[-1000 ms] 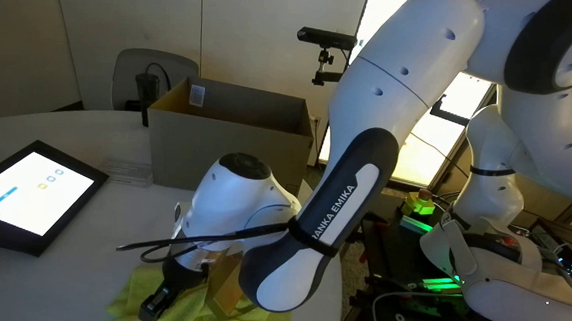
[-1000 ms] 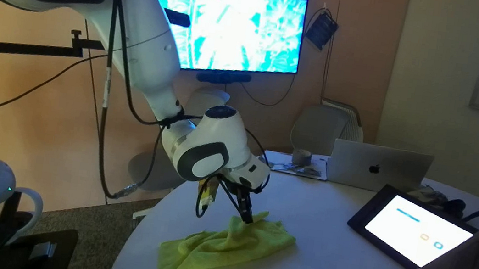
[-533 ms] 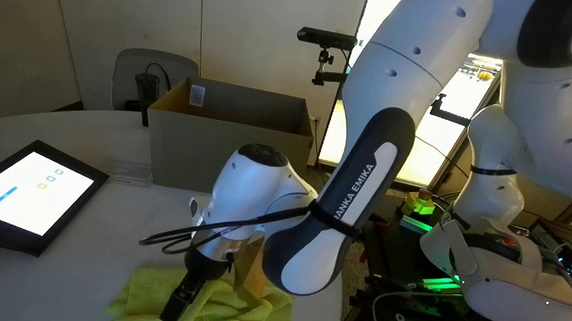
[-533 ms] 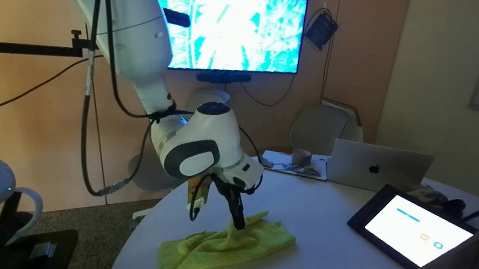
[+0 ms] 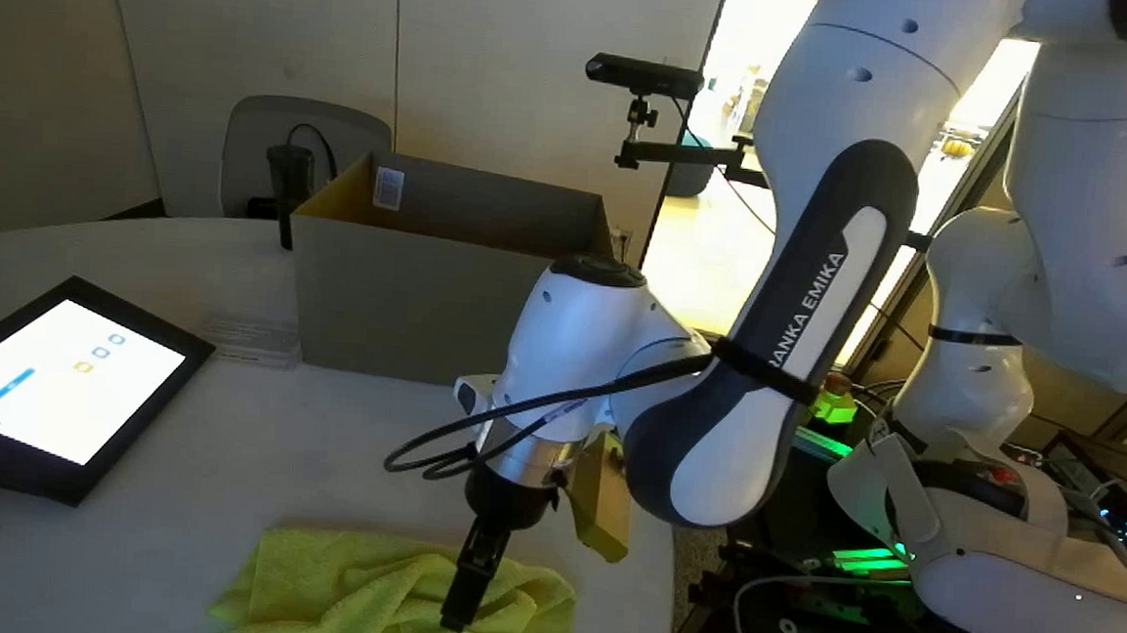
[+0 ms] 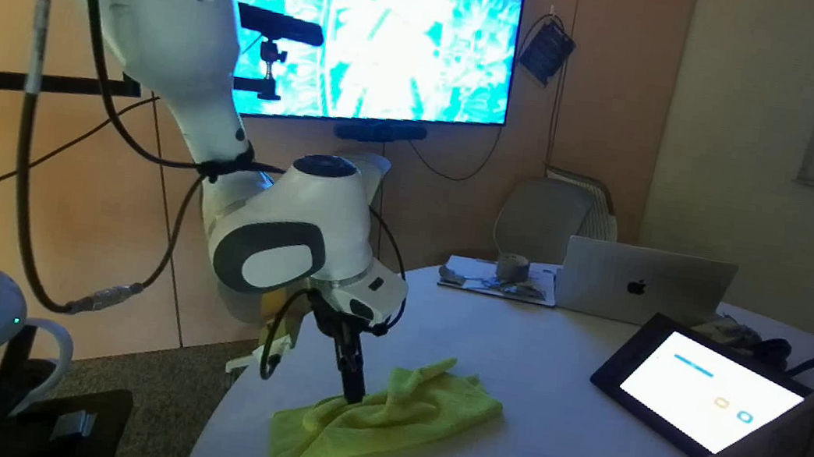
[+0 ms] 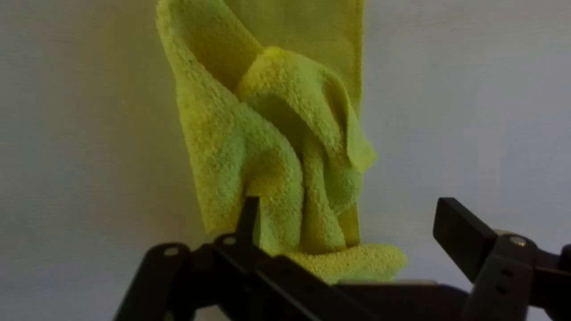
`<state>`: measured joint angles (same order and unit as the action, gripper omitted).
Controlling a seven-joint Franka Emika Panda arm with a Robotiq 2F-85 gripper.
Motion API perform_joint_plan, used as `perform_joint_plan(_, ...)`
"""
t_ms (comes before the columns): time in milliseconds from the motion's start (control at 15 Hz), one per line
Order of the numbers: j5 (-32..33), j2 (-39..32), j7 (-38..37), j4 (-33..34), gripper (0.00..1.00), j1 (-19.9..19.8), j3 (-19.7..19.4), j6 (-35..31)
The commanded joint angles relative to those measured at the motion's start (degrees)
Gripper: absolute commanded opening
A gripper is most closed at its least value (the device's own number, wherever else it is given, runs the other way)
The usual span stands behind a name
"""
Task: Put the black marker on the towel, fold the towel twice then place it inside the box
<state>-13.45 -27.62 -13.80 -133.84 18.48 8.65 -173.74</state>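
The towel [image 7: 267, 147] is cloth with a rough, looped pile. The box [image 5: 418, 298] is smooth, matt cardboard; the label [image 5: 388, 189] inside it is paper. The arm [image 5: 830, 118] is smooth plastic with a soft sheen, its collar [image 5: 540, 462] shiny metal. The laptop [image 6: 670, 291] shows satin metal, the worktop [image 5: 252, 454] a smooth, dull surface. The fingers [image 7: 464, 236] look matt, perhaps plastic, though the wrist view is dim.

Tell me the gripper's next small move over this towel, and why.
I'd probably lower the open gripper slightly before closing it. In the wrist view its fingers stand wide apart, with the crumpled yellow-green towel showing between them, so a little more depth may help the grip. I can't tell whether they touch it. The towel lies outside the cardboard box.
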Motion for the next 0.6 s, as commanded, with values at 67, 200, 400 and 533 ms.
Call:
perform_joint_plan(67, 1.8, 3.66, -2.59, -6.25, 1.0, 1.76, -2.1, 1.87)
perform_joint_plan(200, 2.66, 3.17, -4.03, -7.18, 1.0, 3.31, -3.77, 2.24)
perform_joint_plan(400, 3.53, 1.58, -6.21, -7.59, 1.0, 5.27, -5.82, 2.03)
perform_joint_plan(533, 4.52, 0.27, -7.54, -7.38, 1.0, 7.17, -7.77, 1.51)
